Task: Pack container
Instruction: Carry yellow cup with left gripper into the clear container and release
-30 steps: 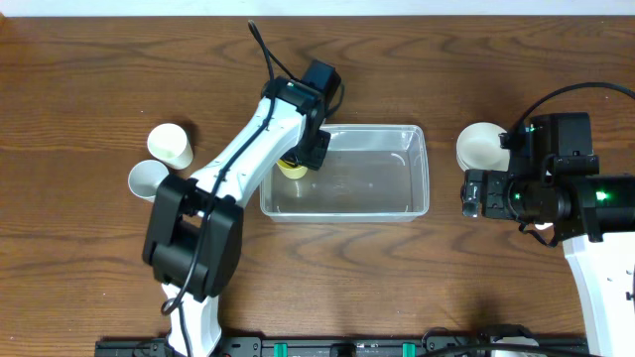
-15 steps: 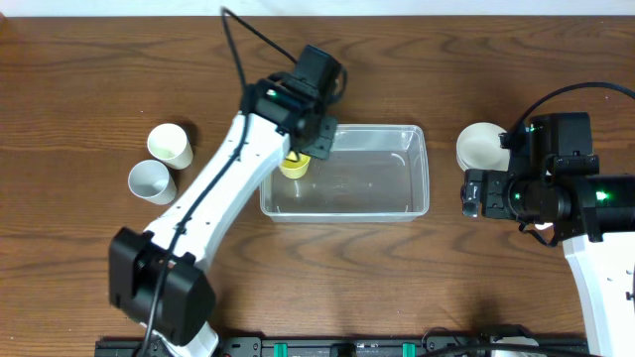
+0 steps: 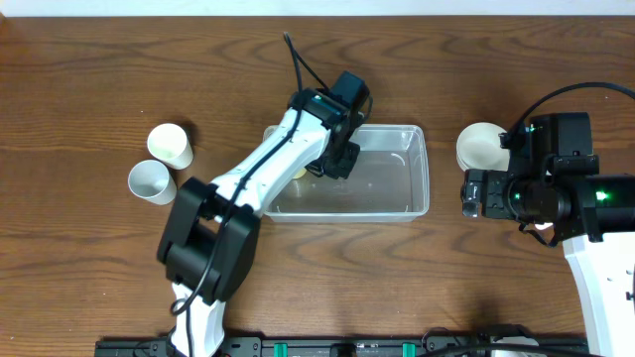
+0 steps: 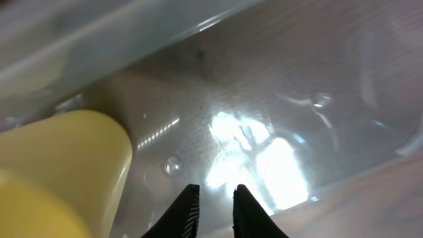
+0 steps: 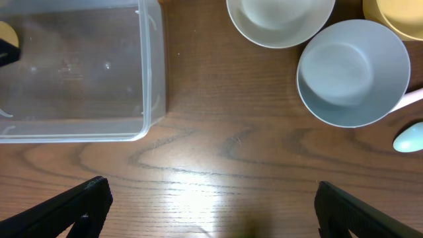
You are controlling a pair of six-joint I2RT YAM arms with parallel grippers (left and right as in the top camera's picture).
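1. The left gripper [image 4: 215, 193] is over the container's floor, at about rim height. Its fingers are drawn almost together, with only a thin slit between them and nothing in it. Its tips sit well above the clear floor, but a long drop could press them into the plastic and make it flex or skid.

2. Just to this gripper's left, and apart from it, is the yellow cup [image 4: 59, 172]. I cannot tell for certain whether it stands or lies on its side. A sideways swing on the way out could bump it, and if it is lying down it may roll across the slick floor.

3. Around the gripper, the walls of the container [image 3: 417, 211] stand close to the arm's wrist on the far side. Lifting at a slant could hook the rim. The light tub would then likely slide on the counter [image 3: 99, 59] or tip and spill the cup.

4. The glare on the clear plastic beneath the gripper makes depth hard to judge, and that raises both risks.

5. Well off to the left gripper's left stand two paper cups [image 3: 171, 146]. A fast reach for them could topple one.

6. The right gripper [image 5: 211, 188] hangs wide open and empty over bare wood. The container's end wall [image 5: 151, 66] is ahead to its left. The white bowls [image 5: 353, 73] and a spoon [image 5: 410, 139] are ahead to its right. The bowls sit nearly touching, so a grab at one could shove the other.
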